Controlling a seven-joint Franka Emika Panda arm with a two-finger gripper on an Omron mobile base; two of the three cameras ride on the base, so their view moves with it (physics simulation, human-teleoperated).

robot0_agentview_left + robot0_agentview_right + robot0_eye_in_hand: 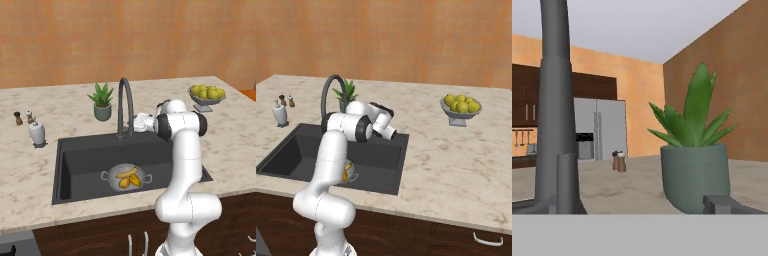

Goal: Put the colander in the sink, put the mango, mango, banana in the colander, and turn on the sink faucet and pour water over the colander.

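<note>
Fruit sits in the colander [126, 178] at lower centre; claw [136, 123] spread wide beside the faucet [125, 105], which needs turning on next.

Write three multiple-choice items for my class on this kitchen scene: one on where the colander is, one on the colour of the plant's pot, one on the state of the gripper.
1. Where is the colander?
A. On the counter by the fruit bowl
B. In the sink
C. Beside the potted plant

2. What colour is the pot of the potted plant?
A. Red
B. White
C. Grey-green

3. What is the gripper doing?
A. Open, holding nothing, near the sink faucet
B. Shut on a banana
C. Shut on the colander

Answers:
1 B, the colander sits on the basin floor with yellow fruit in it.
2 C, the hand view shows it closest.
3 A, its fingertips stand wide apart.
</note>
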